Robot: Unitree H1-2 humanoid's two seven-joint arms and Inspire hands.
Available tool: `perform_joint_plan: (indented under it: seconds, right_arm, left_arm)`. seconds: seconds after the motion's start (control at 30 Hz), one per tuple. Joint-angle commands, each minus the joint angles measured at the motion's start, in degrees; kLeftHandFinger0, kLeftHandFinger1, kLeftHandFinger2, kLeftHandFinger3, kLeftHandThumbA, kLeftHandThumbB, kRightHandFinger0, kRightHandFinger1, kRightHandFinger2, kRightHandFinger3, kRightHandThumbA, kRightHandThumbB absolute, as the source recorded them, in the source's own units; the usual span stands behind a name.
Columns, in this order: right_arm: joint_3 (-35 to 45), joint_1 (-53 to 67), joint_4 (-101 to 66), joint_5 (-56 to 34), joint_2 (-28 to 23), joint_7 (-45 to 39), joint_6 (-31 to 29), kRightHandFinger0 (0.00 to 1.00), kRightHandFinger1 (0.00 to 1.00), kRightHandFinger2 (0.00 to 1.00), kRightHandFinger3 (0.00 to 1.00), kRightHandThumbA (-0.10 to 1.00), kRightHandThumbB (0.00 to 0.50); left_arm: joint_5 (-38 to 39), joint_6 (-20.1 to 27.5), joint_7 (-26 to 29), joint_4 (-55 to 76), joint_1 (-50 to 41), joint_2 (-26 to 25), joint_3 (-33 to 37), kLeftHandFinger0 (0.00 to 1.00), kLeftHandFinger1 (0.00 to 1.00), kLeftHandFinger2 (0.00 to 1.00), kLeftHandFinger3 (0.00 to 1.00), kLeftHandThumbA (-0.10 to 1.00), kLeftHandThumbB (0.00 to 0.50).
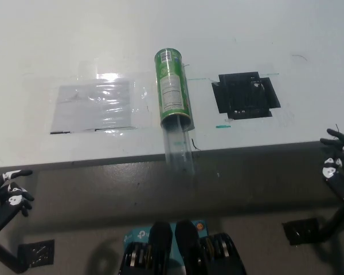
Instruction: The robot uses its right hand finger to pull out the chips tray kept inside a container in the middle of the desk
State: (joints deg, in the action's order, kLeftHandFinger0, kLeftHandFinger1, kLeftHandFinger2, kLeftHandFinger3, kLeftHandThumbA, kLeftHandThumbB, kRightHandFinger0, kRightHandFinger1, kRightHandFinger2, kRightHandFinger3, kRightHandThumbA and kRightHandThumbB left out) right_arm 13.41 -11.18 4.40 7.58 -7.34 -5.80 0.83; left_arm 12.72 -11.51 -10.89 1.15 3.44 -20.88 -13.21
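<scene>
The black right hand (338, 163) hangs off the desk's front right corner, below the edge, fingers spread and holding nothing. The black left hand (8, 192) rests low off the front left corner, fingers loosely apart and empty. The green container (172, 89) lies on its side mid-desk (275, 34), its long axis running back to front. The clear chips tray (179, 149) juts from its mouth past the front edge. Both hands sit well apart from it, neither clearly the closer.

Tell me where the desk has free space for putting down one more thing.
Bare: the far strip beyond the green container, and the right end past the black square. Crowded: the middle, from shiny sheet to container, with clear tray overhanging the near edge.
</scene>
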Motion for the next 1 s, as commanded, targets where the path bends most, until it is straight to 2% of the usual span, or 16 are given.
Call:
perform_joint_plan:
  seconds: [0.0,0.17,0.2,0.33,0.37,0.47,0.57,0.6,0.63,0.7,0.73,0.8,0.83,0.87,0.93,0.97]
  right_arm:
    - [1.52,-0.31,0.91,-3.77,0.37,3.06,-1.50,0.49,0.14,0.73,0.82,-0.10,0.208]
    - [1.33,-0.54,1.48,-3.75,0.59,3.70,-1.22,0.54,0.16,0.71,0.82,-0.10,0.211]
    - [1.03,-0.55,1.44,-3.29,0.54,3.95,-0.86,0.37,0.08,0.70,0.79,-0.10,0.223]
    - [-0.02,-0.65,1.12,-2.36,0.10,4.17,-0.37,0.32,0.08,0.70,0.78,-0.10,0.214]
    - [-0.24,-0.76,1.42,-2.07,0.02,4.49,-0.74,0.46,0.11,0.69,0.80,-0.10,0.217]
    - [-0.46,-0.83,1.99,-1.81,-0.24,5.33,-1.75,0.58,0.21,0.69,0.80,-0.10,0.231]
    - [-0.77,-1.03,2.17,-1.23,-0.47,6.04,-1.89,0.56,0.17,0.69,0.80,-0.10,0.227]
    - [-0.76,-1.04,1.73,-1.64,-0.49,5.99,-1.00,0.53,0.23,0.69,0.80,-0.10,0.218]
    - [-0.74,-1.25,1.85,-1.75,-0.53,6.23,-1.32,0.43,0.11,0.68,0.79,-0.10,0.224]
    - [-0.79,-1.42,2.04,-2.06,-0.60,6.28,-1.65,0.41,0.12,0.68,0.79,-0.10,0.222]
    - [-0.69,-1.40,1.53,-2.24,-0.46,6.38,-0.50,0.55,0.33,0.70,0.79,-0.10,0.224]
    - [-0.71,-1.60,1.76,-2.25,-0.56,6.59,-0.78,0.56,0.33,0.70,0.79,-0.10,0.226]
    - [-0.89,-1.74,2.00,-2.08,-0.87,6.55,-1.26,0.66,0.38,0.70,0.80,-0.10,0.218]
    - [-0.90,-1.73,2.00,-2.24,-0.89,6.53,-1.25,0.67,0.40,0.70,0.80,-0.10,0.214]
    - [-0.89,-1.88,1.72,-2.48,-0.90,6.54,-0.71,0.66,0.37,0.70,0.80,-0.10,0.212]
    - [-0.86,-1.92,1.75,-2.36,-0.85,6.80,-0.65,0.58,0.27,0.69,0.79,-0.10,0.219]
  left_arm:
    - [0.10,2.36,-0.17,0.17,0.57,-0.82,-0.52,0.28,0.29,0.32,0.64,-0.03,0.113]
    - [-0.30,1.92,0.36,0.51,0.30,-0.39,-0.38,0.30,0.31,0.34,0.64,-0.02,0.121]
    - [-0.46,2.19,0.47,0.22,0.24,-0.30,-0.37,0.30,0.30,0.34,0.64,-0.01,0.131]
    - [-0.80,2.49,0.74,0.00,0.04,-0.15,-0.43,0.30,0.30,0.32,0.62,-0.01,0.132]
    - [-0.32,1.77,0.71,0.24,0.06,-0.02,-0.60,0.31,0.31,0.33,0.62,-0.02,0.127]
    - [-0.11,2.12,0.39,0.06,0.29,-0.07,-0.64,0.30,0.30,0.33,0.61,-0.03,0.120]
    - [-0.43,2.39,0.41,0.07,0.26,-0.18,-0.63,0.30,0.30,0.33,0.61,-0.03,0.129]
    - [-0.32,2.05,0.54,0.29,0.28,-0.05,-0.68,0.29,0.30,0.32,0.61,-0.03,0.128]
    - [-0.18,2.27,0.39,0.32,0.32,-0.07,-0.71,0.29,0.29,0.32,0.61,-0.05,0.120]
    - [-0.58,2.01,0.66,0.31,0.42,-0.12,-0.61,0.29,0.29,0.32,0.61,-0.04,0.128]
    - [-1.15,1.53,0.92,0.47,0.35,-0.27,-0.43,0.30,0.31,0.35,0.63,-0.01,0.128]
    - [-0.79,1.64,0.76,0.50,0.35,-0.11,-0.54,0.31,0.31,0.35,0.64,-0.01,0.125]
    - [-0.75,2.07,0.59,0.39,0.36,-0.05,-0.50,0.31,0.31,0.36,0.64,-0.02,0.123]
    - [-0.78,2.00,0.63,0.42,0.34,-0.04,-0.50,0.32,0.32,0.36,0.64,-0.02,0.117]
    - [-0.84,2.12,0.72,0.29,0.42,0.04,-0.52,0.31,0.32,0.35,0.64,-0.02,0.122]
    - [-1.05,2.26,0.78,0.25,0.40,0.01,-0.47,0.31,0.32,0.36,0.65,-0.01,0.130]
